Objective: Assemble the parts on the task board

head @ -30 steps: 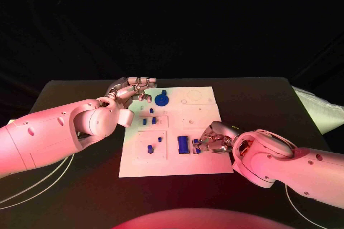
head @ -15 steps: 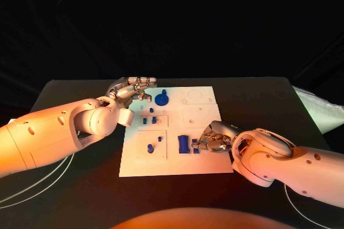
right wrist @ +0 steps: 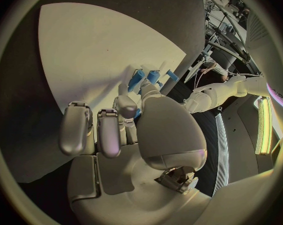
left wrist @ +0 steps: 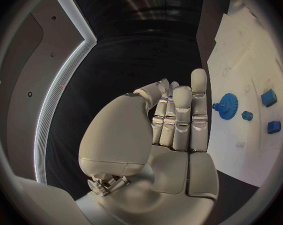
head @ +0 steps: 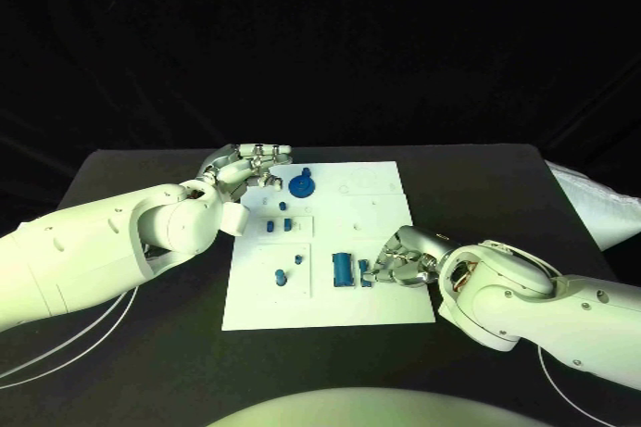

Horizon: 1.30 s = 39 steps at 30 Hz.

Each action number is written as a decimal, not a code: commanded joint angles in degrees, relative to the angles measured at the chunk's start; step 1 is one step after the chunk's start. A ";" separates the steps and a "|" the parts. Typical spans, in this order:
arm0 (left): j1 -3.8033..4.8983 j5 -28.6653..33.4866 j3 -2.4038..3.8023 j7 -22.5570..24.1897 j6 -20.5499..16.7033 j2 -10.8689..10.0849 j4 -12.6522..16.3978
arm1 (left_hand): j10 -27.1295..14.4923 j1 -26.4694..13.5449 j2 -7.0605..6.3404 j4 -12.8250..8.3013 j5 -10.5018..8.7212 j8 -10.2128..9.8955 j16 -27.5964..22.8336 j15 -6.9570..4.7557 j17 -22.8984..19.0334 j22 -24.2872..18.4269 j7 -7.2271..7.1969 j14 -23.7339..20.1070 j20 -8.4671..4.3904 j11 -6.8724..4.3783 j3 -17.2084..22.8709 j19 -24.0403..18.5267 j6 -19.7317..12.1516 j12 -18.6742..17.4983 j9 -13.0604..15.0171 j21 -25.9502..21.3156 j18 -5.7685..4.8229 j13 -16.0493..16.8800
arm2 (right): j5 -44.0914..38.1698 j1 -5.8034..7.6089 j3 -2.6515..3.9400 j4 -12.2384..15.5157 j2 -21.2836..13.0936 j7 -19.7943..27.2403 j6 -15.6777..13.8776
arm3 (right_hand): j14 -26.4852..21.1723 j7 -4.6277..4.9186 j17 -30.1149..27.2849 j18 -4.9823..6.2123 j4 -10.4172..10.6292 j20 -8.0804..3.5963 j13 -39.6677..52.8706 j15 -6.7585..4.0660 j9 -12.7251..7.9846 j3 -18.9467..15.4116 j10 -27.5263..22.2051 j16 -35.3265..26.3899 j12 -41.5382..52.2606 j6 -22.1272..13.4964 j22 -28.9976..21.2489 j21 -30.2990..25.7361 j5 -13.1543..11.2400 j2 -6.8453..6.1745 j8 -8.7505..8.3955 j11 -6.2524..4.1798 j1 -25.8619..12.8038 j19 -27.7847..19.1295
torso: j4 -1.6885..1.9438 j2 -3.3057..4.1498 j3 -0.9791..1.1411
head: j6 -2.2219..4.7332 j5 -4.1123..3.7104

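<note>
We log a white task board lying flat in the middle of the black counter. On it sit small blue parts: a round gear toward the far left corner, two short pegs side by side in a square recess below it, and a lone peg in a larger recess nearer the robot. A long blue block stands just right of that recess.

The left hand sits at the board's far left corner, beside the gear; in the left wrist view its fingers lie straight and close together, nothing in them.

The right hand rests at the board's right side, fingers curled around a small blue piece just beside the long block. We cannot tell whether it truly grips it.
</note>
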 commanded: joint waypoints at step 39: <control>0.01 -0.26 0.01 -0.04 1.08 0.12 -0.18 | -0.35 0.22 0.53 -0.22 0.26 0.44 -0.20 -0.08 -0.06 -0.10 -0.08 -0.30 0.18 -0.05 -0.29 -0.12 -0.35 0.48 -0.07 -0.38 1.13 0.03 | -2.84 -0.25 -0.01 -2.62 1.28 2.64 3.53 | 3.38 0.07 0.99 -0.84 -0.49 0.07 0.68 -0.07 0.58 -2.28 0.30 -0.12 0.44 0.02 0.46 -0.05 -2.17 2.39 0.04 0.05 1.82 0.07 | 0.12 0.02 -0.06 | -0.24 0.41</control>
